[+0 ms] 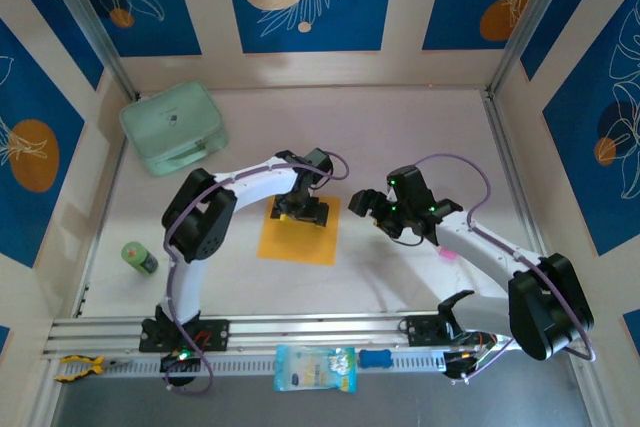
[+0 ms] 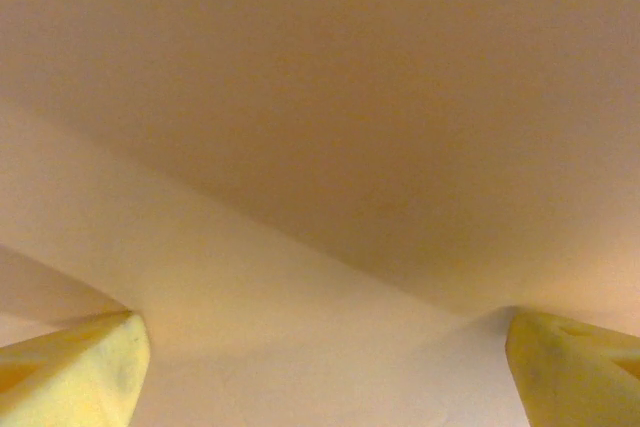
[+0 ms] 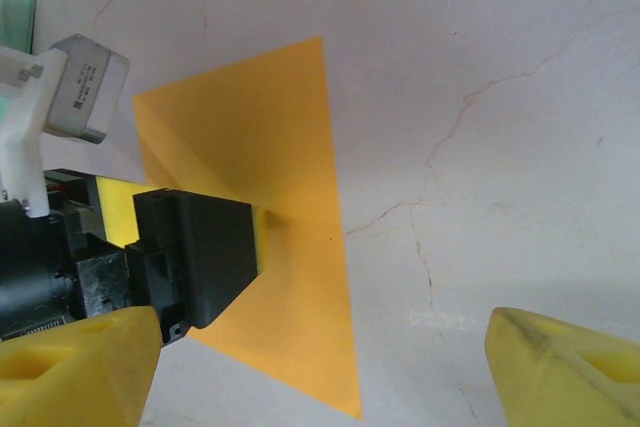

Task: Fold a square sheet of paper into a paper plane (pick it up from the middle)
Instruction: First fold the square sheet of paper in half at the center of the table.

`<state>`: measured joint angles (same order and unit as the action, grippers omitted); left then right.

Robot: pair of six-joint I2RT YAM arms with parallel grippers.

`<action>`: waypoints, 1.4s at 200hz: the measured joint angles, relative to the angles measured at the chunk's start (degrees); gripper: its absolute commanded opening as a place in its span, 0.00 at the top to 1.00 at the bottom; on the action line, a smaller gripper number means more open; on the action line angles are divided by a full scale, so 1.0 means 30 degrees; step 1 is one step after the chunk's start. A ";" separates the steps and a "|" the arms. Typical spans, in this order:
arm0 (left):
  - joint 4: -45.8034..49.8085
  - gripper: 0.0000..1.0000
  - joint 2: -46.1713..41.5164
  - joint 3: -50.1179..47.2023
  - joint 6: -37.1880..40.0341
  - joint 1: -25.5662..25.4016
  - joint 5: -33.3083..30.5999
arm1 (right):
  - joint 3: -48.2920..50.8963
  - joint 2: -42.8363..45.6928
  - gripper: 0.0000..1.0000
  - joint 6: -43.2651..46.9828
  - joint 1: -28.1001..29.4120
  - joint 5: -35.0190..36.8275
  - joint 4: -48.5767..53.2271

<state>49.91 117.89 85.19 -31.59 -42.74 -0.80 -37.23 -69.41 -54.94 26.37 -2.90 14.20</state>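
The square sheet of paper [image 1: 300, 235] lies flat on the white table, orange-yellow, near the middle. My left gripper [image 1: 303, 209] is down on its far half, jaws spread wide. In the left wrist view the sheet [image 2: 330, 147] is very close, with a soft ridge across it and a yellow fingertip [image 2: 80, 372] in each lower corner. My right gripper [image 1: 372, 205] hovers open just right of the sheet, above bare table. In the right wrist view the sheet [image 3: 290, 127] shows with the left gripper's black finger [image 3: 200, 247] resting on it. No folded paper plane is in view.
A mint-green case [image 1: 173, 127] sits at the back left. A small green can [image 1: 139, 258] lies near the left wall. A pale blue packet [image 1: 314, 367] and a blue piece [image 1: 374, 358] rest on the front rail. Something small and pink [image 1: 447, 252] lies under the right arm.
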 measured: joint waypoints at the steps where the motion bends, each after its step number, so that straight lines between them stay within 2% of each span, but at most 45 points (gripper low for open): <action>1: 0.0022 0.08 0.0000 0.0015 0.0000 -0.0007 -0.0015 | 0.0007 0.0000 0.15 0.0000 0.0000 -0.0007 0.0000; 210: -0.0321 0.10 0.0044 -0.0153 -0.0364 -0.0350 -0.0423 | 0.0204 -0.0044 0.15 -0.0015 -0.0175 -0.0117 0.0080; 280: -0.0954 0.30 -0.0503 -0.0860 -0.0437 -0.0408 -0.0408 | 0.0204 -0.0036 0.15 -0.0073 -0.0175 -0.0160 0.0102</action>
<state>47.05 116.38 82.61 -32.91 -43.97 -2.02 -36.62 -69.52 -55.16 25.85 -3.38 14.50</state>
